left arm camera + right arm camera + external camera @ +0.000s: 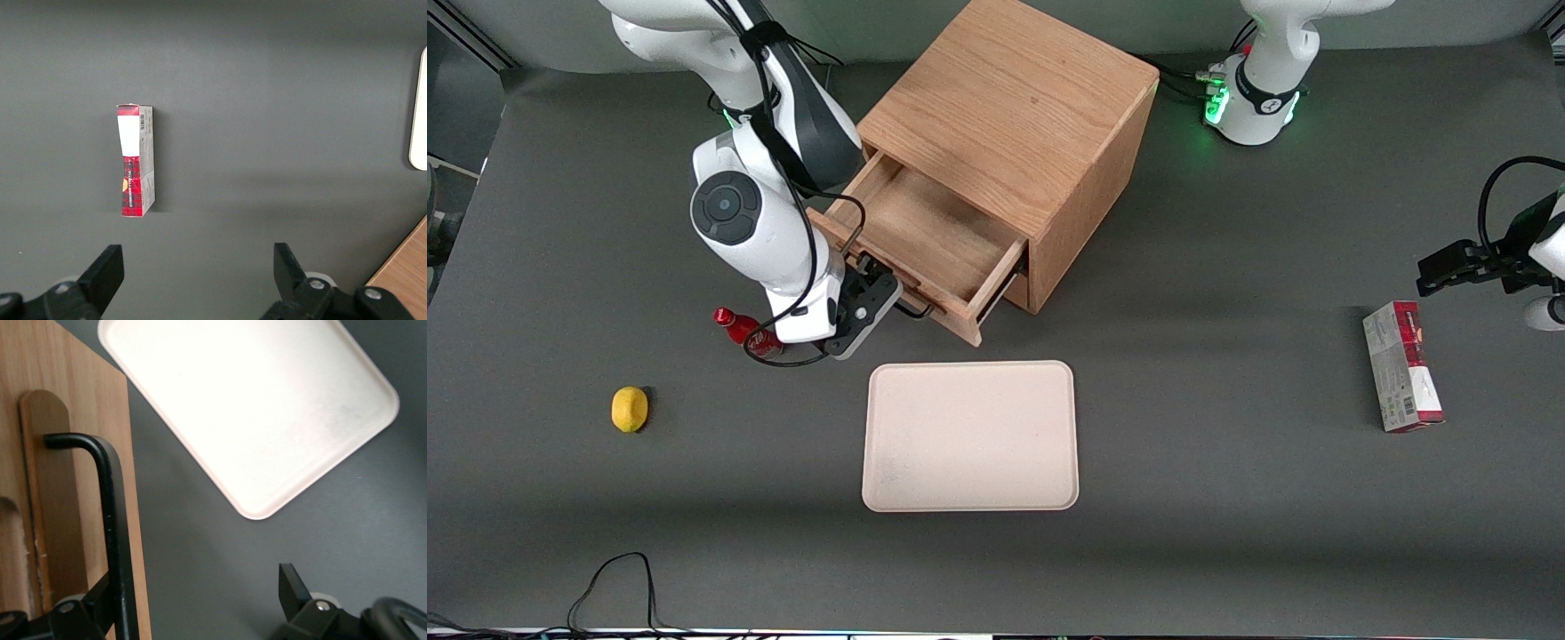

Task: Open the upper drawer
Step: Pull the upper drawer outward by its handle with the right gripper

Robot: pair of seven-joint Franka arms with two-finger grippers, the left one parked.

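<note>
upper drawer pulled out, gripper at its handle

the upper drawer (pixel 938 240) stands well out of the oak cabinet (pixel 1014 116), its wooden tray bare. the gripper (pixel 193 600) sits at the black wire handle (pixel 110 520), fingers spread apart (one finger beside the bar, not clamped). a beige tray (pixel 969 436) lies nearer the front camera.

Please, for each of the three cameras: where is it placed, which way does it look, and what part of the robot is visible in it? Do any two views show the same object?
Front view: high, facing both arms, over the upper drawer pulled out, gripper at its handle.
Left wrist view: on the parked arm, looking down at a red box; its own fingers show.
Right wrist view: on the working arm, looking along the handle.
Shared: all three show the cream tray.
</note>
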